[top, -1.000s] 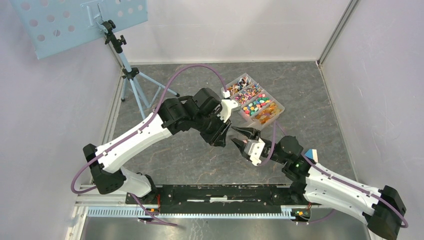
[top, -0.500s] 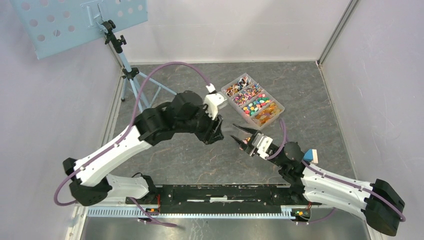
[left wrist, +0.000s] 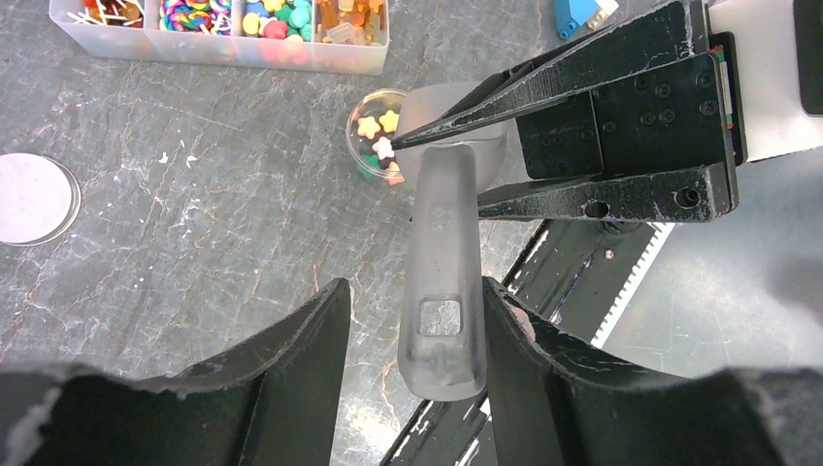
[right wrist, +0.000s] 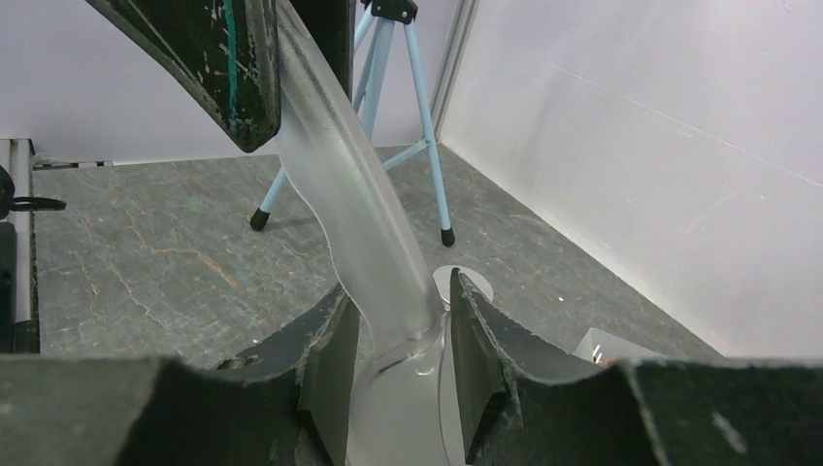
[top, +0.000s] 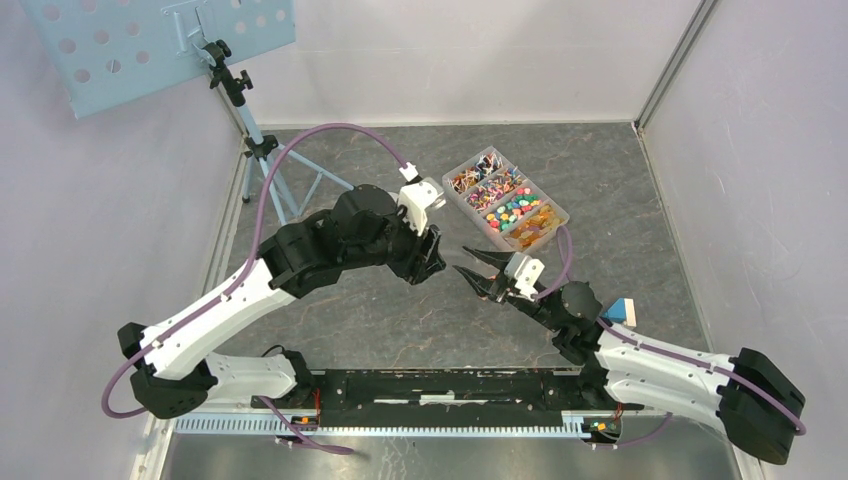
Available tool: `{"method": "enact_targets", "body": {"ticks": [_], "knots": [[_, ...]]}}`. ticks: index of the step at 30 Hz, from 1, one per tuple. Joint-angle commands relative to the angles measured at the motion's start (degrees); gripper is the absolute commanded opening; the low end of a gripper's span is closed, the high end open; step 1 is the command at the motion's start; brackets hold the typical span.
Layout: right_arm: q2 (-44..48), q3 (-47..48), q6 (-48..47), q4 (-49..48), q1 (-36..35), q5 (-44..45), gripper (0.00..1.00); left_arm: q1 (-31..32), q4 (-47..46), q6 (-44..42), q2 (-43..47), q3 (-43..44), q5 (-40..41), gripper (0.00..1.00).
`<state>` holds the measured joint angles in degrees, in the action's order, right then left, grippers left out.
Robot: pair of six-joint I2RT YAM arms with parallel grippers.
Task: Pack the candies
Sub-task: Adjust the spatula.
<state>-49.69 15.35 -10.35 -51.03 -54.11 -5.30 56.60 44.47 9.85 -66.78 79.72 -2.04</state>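
Lying toward the far side of the table (top: 350, 310), a clear divided box (left wrist: 194, 50) is filled with the candies (top: 512, 210), sorted by kind. A few star-shaped ones are seen in a small round cup (left wrist: 353, 146) just under the translucent scoop (left wrist: 442, 252). The scoop's neck is pinched by the right gripper (right wrist: 403, 301); the left gripper (left wrist: 415, 291) is parted narrowly around the handle, with a gap noted on one side.
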Motion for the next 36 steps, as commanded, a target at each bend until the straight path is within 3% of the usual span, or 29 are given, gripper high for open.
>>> {"method": "enact_targets", "body": {"ticks": [1, 11, 15, 17, 20, 22, 24, 28, 29, 32, 36], "knots": [[-0.31, 1.55, 2.15, -6.31, -0.53, 0.46, 0.00, -0.44, -4.80, -2.42, -0.23, -0.53, 1.08, 0.58], [-1.12, 1.22, 2.15, -6.95, -0.71, 0.09, 0.00, -0.47, -6.25, -1.69, -2.49, -1.24, -0.31, 0.57], [-1.17, 1.25, 2.18, -7.33, -0.76, 0.08, 0.00, -0.49, -7.28, -1.58, -3.07, -1.23, -1.52, 0.51], [-1.24, 1.21, 2.18, -7.42, -0.73, 0.01, 0.00, -0.44, -7.66, -1.58, -3.31, -1.19, -2.06, 0.41], [-1.03, 0.79, 2.30, -7.51, -0.78, 0.07, 0.01, -0.46, -8.09, -1.41, -3.43, -1.31, -2.17, 0.16], [-0.54, 0.29, 3.14, -7.59, -0.75, 0.85, 0.13, -0.43, -8.26, -1.32, -3.35, -1.58, -1.89, 0.03], [0.51, -0.54, 4.98, -7.19, -0.73, 2.34, 0.31, -0.44, -8.47, -1.23, -3.13, -1.84, -1.27, 0.02], [6.86, -2.61, 8.64, -2.25, -0.75, 2.82, 0.82, -0.45, -8.23, -1.92, -3.47, -1.23, 0.66, 0.02], [8.75, -2.99, 9.86, -0.07, -0.74, 4.18, 0.89, -0.52, -7.92, -2.07, -3.88, -0.55, 1.70, 0.02], [15.52, -2.38, 15.63, 12.51, -0.73, 8.79, 0.97, -0.53, -3.80, -3.14, -7.28, 4.50, 5.43, 0.02], [22.99, -0.20, 22.10, 29.20, -0.71, 11.99, 0.98, -0.75, 2.24, -4.82, -13.79, 11.72, 8.10, 0.02]]}}
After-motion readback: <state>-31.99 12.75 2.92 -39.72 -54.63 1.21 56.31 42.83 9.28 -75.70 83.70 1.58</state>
